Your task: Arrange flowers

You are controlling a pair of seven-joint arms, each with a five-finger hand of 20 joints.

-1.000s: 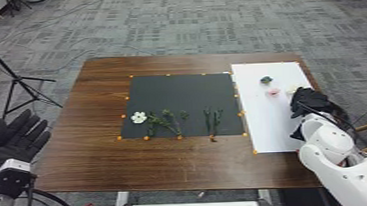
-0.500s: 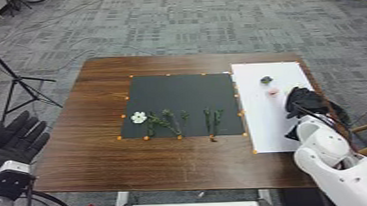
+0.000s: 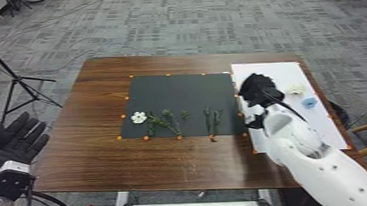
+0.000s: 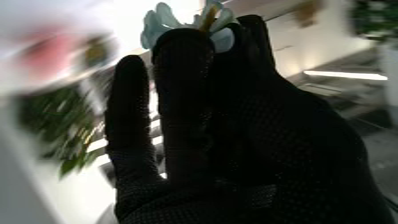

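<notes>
R robot hand (image 3: 258, 87) is clenched w/ a pale blue flower (image 4: 153, 30) pinched at its fingertips, per the right wrist view. It's over the seam btwn the white board (image 3: 267, 68) & the black mat (image 3: 175, 86) on the desk (image 3: 103, 169). L robot hand (image 3: 15, 142) is off the desk's left side, fingers spread & relaxed, nothing in it.

Key relation: slim green stems (image 3: 217, 120) lie on the mat's near right part, i.e. left of & nearer the robot than R robot hand. Their long axis runs near-to-far, approx parallel to the mat's right edge. R robot hand is much the closer of the two, so it's the one for the job. Next move prob. = short carry left & toward the robot, flower set down at the stems' far ends.

Leafy stems (image 3: 170, 122) & a white flower (image 3: 139, 117) sit farther left, same mat. Cream flower (image 3: 295, 89) & blue bloom (image 3: 310, 102) are on the board, right of R robot hand. Risk: glove could drag the stems if it comes in too low.
</notes>
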